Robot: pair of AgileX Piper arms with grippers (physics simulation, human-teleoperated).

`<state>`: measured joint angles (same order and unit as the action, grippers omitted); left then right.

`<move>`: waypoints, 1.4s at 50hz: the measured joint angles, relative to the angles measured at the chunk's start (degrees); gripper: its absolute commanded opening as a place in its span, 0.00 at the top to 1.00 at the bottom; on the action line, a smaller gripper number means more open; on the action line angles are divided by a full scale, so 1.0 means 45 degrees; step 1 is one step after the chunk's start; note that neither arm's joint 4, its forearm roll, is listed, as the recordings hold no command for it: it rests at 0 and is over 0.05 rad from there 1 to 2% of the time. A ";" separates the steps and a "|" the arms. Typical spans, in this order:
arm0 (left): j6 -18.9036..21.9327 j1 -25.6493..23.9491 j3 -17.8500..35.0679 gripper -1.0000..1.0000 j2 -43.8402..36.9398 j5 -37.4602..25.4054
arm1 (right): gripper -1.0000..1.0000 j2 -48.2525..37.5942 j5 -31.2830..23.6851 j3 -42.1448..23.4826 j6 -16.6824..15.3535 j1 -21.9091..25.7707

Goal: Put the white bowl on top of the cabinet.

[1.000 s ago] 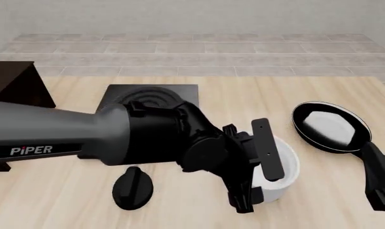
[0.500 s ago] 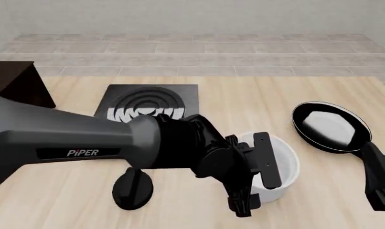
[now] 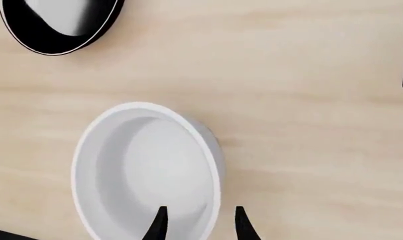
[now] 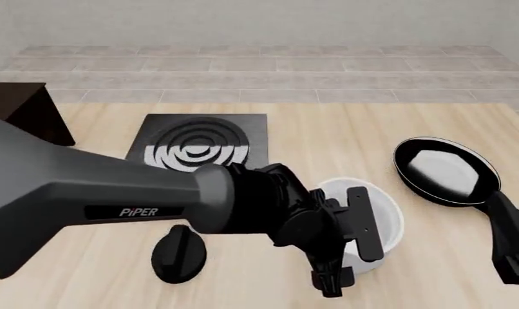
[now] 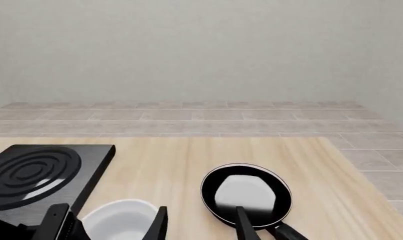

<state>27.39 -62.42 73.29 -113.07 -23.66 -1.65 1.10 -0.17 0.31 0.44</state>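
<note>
The white bowl [image 4: 386,219] stands on the wooden table, right of centre. It also shows in the left wrist view [image 3: 148,170] and in the right wrist view [image 5: 118,217]. My left gripper [image 4: 349,252] is open and low at the bowl's near side. In the left wrist view the left gripper [image 3: 200,226] straddles the bowl's wall, one finger inside and one outside, neither clearly touching. My right gripper [image 4: 513,248] hangs at the front right, open and empty [image 5: 201,227]. The dark cabinet [image 4: 23,112] stands at the far left, mostly behind my left arm.
A black frying pan [image 4: 444,168] with a pale reflection lies right of the bowl. A black stove plate [image 4: 208,145] with silver rings lies behind my left arm. A small black round object [image 4: 178,254] lies at the front, left of the bowl.
My left arm has swung down and to the right, uncovering the stove plate. Its gripper has sunk lower over the bowl's near rim. The bowl and the right arm have not moved.
</note>
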 measured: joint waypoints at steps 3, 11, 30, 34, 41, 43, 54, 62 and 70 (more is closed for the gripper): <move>-0.0002 -0.0003 0.0035 1.00 -0.0022 -0.0052 | 0.00 0.0001 -0.0005 -0.0002 0.0002 0.0001; 0.0259 -0.0034 0.0118 1.00 -0.0011 -0.0386 | 0.00 -0.0011 0.0006 -0.0004 -0.0001 0.0003; 0.1226 0.0627 0.1079 1.00 0.0599 -0.1934 | 0.00 -0.0002 -0.0006 -0.0005 0.0000 0.0008; 0.1467 0.0879 0.1396 1.00 0.0843 -0.2292 | 0.00 0.0012 -0.0021 -0.0006 0.0000 0.0009; 0.1798 0.1334 0.1896 1.00 0.1282 -0.2814 | 0.00 0.0035 -0.0045 -0.0007 0.0000 0.0011; 0.1877 0.1469 0.2018 1.00 0.1424 -0.2947 | 0.00 0.0044 -0.0054 -0.0007 0.0000 0.0012; 0.2292 0.2656 0.2290 1.00 0.2158 -0.3297 | 0.00 0.0119 -0.0135 -0.0013 0.0001 0.0014; 0.2586 0.3924 0.2385 1.00 0.2634 -0.3290 | 0.00 0.0175 -0.0195 -0.0018 0.0001 0.0016; 0.2745 0.5327 0.2631 1.00 0.2851 -0.3405 | 0.00 0.0221 -0.0251 -0.0030 0.0001 0.0018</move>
<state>39.75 -38.45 85.13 -100.24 -38.99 -0.65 -0.03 -0.30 0.31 0.52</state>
